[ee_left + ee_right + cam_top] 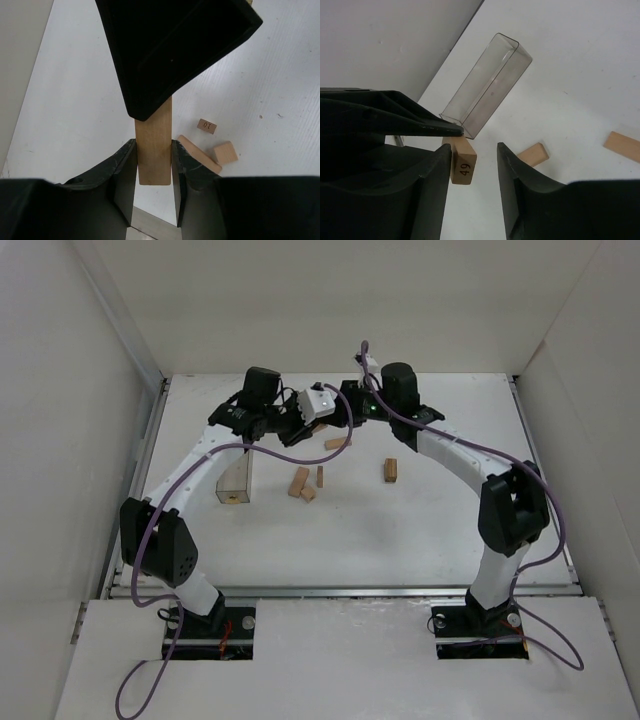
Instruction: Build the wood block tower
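Note:
My left gripper (pixel 153 150) is shut on a tan wood plank (pixel 154 150), gripping its two long sides. The plank's other end, marked 49 (pixel 464 165), sits between the open jaws of my right gripper (pixel 474 150) and touches only one finger. The two grippers meet above the far middle of the table, the left one (pixel 298 430) facing the right one (pixel 345 408). Loose wood blocks lie below: a plank (pixel 298 481), a thin piece (pixel 320 476), a cube (pixel 309 494), one more block (pixel 390 470) and a plank (pixel 335 443) near the grippers. No standing tower shows in any view.
A clear plastic box (pixel 236 480) stands left of the loose blocks and also shows in the right wrist view (pixel 487 85). White walls close in the table on the left, back and right. In the left wrist view a block marked 10 (pixel 206 126) lies by a plank (pixel 197 154) and a cube (pixel 225 152).

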Tool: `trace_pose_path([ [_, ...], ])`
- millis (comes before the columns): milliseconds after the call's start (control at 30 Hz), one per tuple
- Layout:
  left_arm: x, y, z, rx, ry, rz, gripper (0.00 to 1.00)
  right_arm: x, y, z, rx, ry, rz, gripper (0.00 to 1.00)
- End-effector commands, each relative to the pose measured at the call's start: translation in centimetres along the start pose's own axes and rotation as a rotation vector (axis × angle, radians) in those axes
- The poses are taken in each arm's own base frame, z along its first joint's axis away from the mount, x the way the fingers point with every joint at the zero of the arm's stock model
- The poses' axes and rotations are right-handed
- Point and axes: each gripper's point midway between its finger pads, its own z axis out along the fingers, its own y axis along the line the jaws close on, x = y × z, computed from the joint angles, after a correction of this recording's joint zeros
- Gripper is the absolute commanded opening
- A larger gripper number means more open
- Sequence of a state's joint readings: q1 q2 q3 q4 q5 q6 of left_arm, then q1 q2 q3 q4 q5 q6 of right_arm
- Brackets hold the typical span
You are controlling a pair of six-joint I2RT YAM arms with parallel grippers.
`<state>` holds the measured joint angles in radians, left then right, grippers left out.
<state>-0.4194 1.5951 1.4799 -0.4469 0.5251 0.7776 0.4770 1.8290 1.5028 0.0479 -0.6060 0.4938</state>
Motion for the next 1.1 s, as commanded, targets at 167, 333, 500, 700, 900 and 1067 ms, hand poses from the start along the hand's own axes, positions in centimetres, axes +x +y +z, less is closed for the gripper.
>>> trace_pose_path([
  [167, -1.8, 1.1, -0.6, -0.046, -0.036, 0.027, 0.0, -1.1, 3.4, 0.1, -0.106, 0.002, -0.033, 0.26],
  [333, -1.6, 1.8, -0.5, -0.087, -0.032, 0.005, 0.0, -0.6, 3.4, 0.2, -0.127, 0.024, -0.028, 0.0],
  [500, -1.0, 2.1, -0.3, -0.115, -0.014, -0.014, 0.53, -0.5, 3.1, 0.3, -0.108, 0.024, -0.02, 0.0],
  [700, 0.6, 2.7, -0.3, -0.183, 0.029, -0.078, 1.0, -1.6, -0.8, -1.4, 0.195, -0.045, 0.013, 0.0],
  [900, 1.8, 3.2, -1.0, -0.285, 0.045, -0.162, 1.0, -1.3, -6.6, -4.8, 0.608, -0.126, 0.029, 0.0],
  [1067, 4.1, 3.0, -1.7, -0.347, 0.091, -0.222, 1.0, 1.1, -9.5, -6.3, 0.867, -0.087, 0.004, 0.0],
])
